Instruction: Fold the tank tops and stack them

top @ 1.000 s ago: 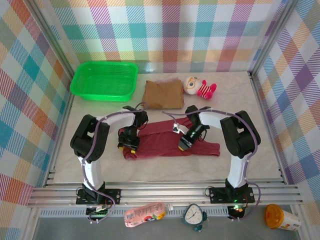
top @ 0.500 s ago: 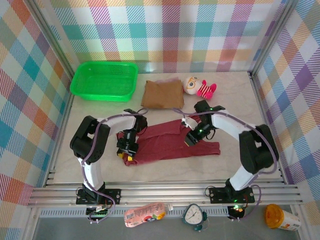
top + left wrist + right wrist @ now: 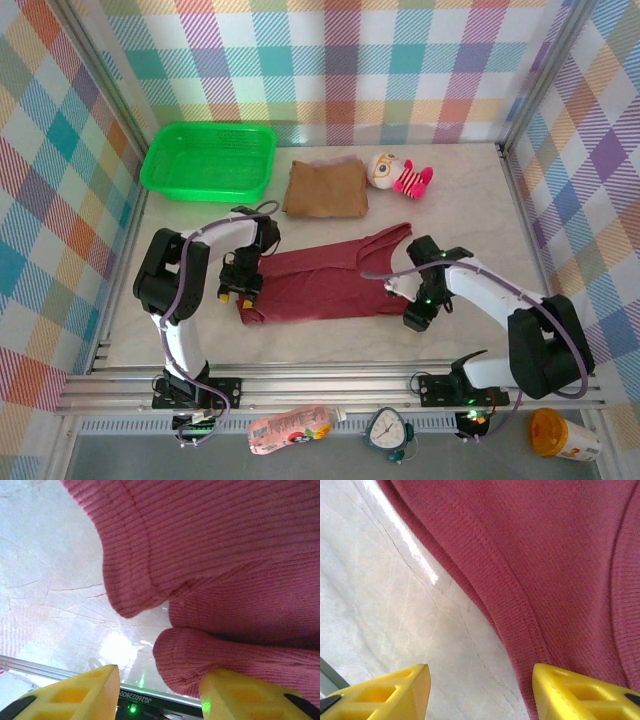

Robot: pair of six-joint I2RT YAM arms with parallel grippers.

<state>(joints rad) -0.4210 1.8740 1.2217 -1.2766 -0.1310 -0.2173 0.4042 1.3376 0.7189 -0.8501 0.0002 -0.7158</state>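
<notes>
Dark maroon ribbed cloth tank top [image 3: 320,288] laid out. Left gripper [image 3: 238,294], right gripper [image 3: 416,314] — jaws apart, nothing held. Near edge to be pinched at both ends, lifted evenly.

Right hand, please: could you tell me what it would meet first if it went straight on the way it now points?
The right hand would probably meet bare table first, beside the edge of the maroon tank top; one finger may catch cloth, depth being unclear.
</notes>
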